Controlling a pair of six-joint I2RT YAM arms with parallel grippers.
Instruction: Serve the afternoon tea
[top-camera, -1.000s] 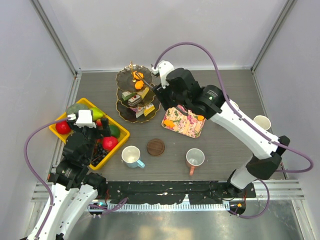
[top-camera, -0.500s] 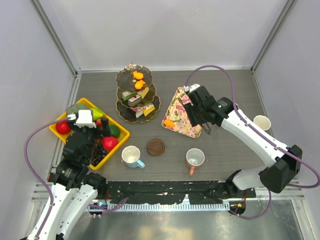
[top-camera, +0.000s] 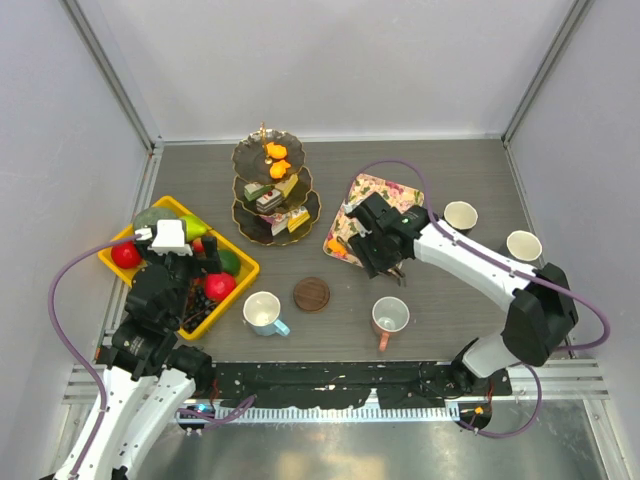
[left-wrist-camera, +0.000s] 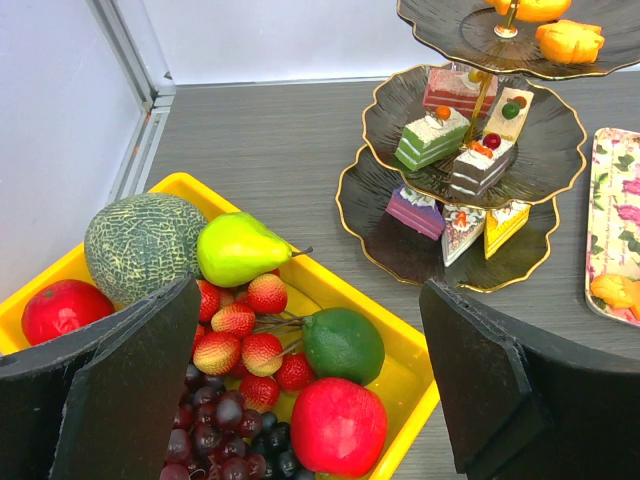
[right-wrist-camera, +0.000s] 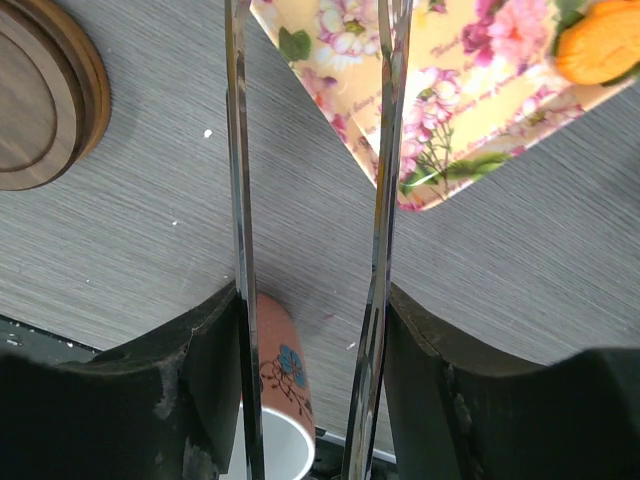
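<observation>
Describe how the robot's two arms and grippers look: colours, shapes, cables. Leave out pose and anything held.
The left arm and right arm share white tube-like links joined by black joint housings, each trailed by a looping purple cable. The left gripper has broad, flat, matte black fingers. The right gripper has chunky black fingers with faint scuffs.

Stand (top-camera: 252, 226) back centre, crate (top-camera: 243, 270) front-left of it, tray (top-camera: 392, 194) to its right. Slices (top-camera: 268, 197) on its lower tiers, pastries (top-camera: 275, 152) on top. Coaster (top-camera: 311, 293) in front, mug (top-camera: 262, 312) to its left, second mug (top-camera: 390, 317) right; third mug (top-camera: 460, 216) and fourth mug (top-camera: 523, 246) right of tray.
</observation>
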